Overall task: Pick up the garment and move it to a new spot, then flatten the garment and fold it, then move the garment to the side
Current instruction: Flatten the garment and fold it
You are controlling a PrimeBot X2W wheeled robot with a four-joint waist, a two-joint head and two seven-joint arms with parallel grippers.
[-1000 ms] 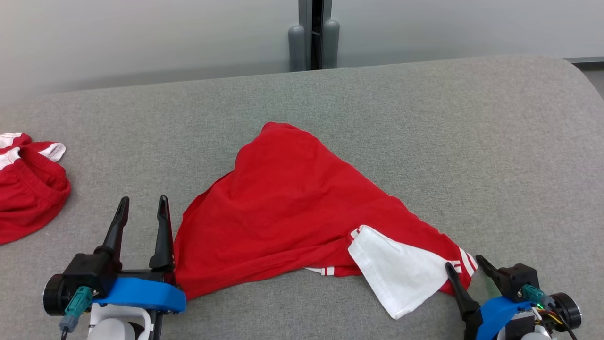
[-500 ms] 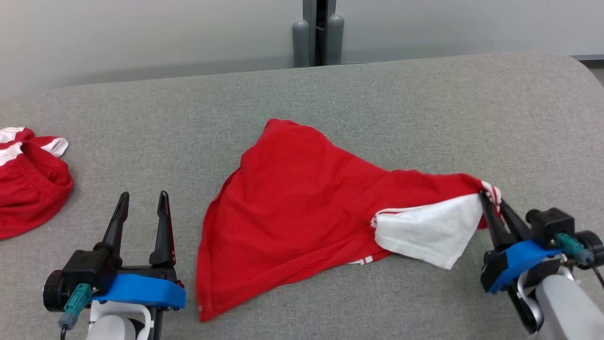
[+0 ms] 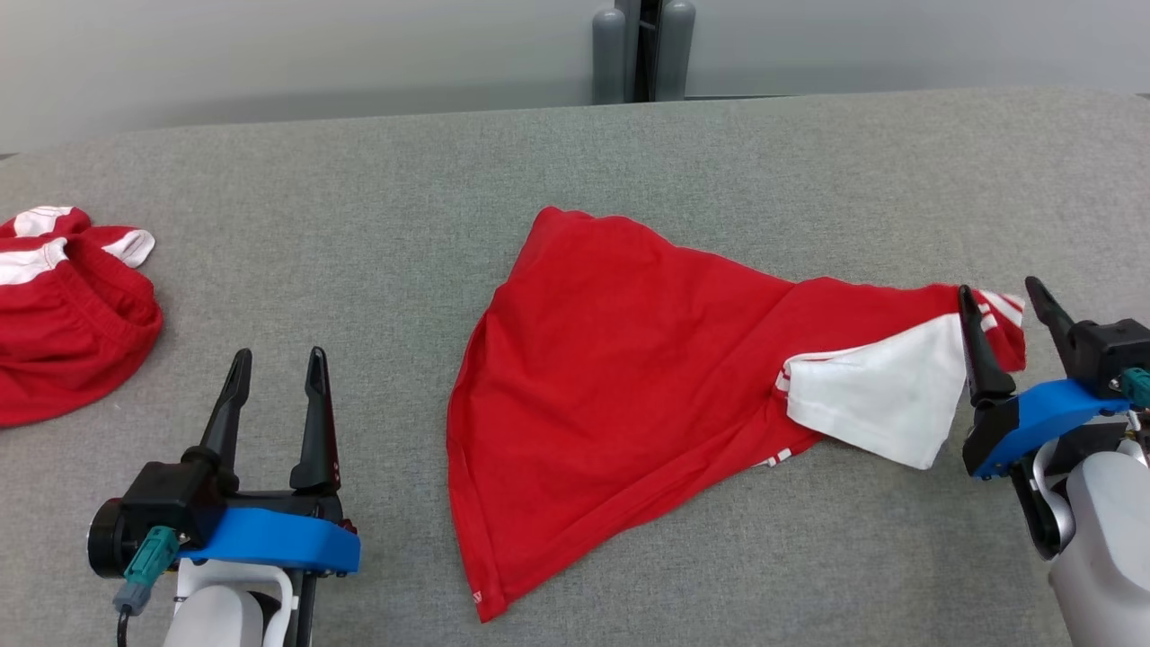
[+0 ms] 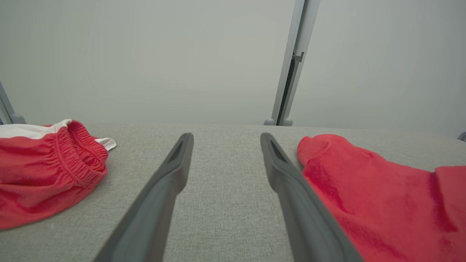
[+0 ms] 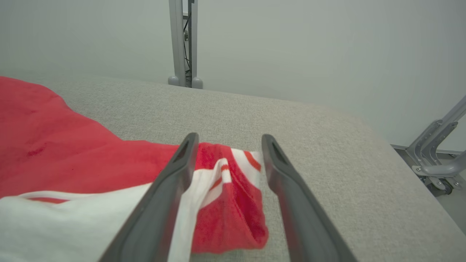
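Note:
The garment is red with a white panel and lies spread on the grey table. Its striped corner lies between the fingers of my right gripper, which stand apart and open. In the right wrist view the right gripper straddles that crumpled corner without pinching it. My left gripper stands open at the lower left, a hand's width left of the garment's edge. In the left wrist view the left gripper holds nothing, and the garment lies to its right.
A second red and white garment is bunched at the table's left edge, seen as a heap in the left wrist view. A grey post stands behind the table. A metal frame stands beyond the table's right edge.
My right gripper shut on the striped corner, dragged the garment to the right and farther up the table, then opened. The garment now lies away from the still left gripper. The camera also shifted.

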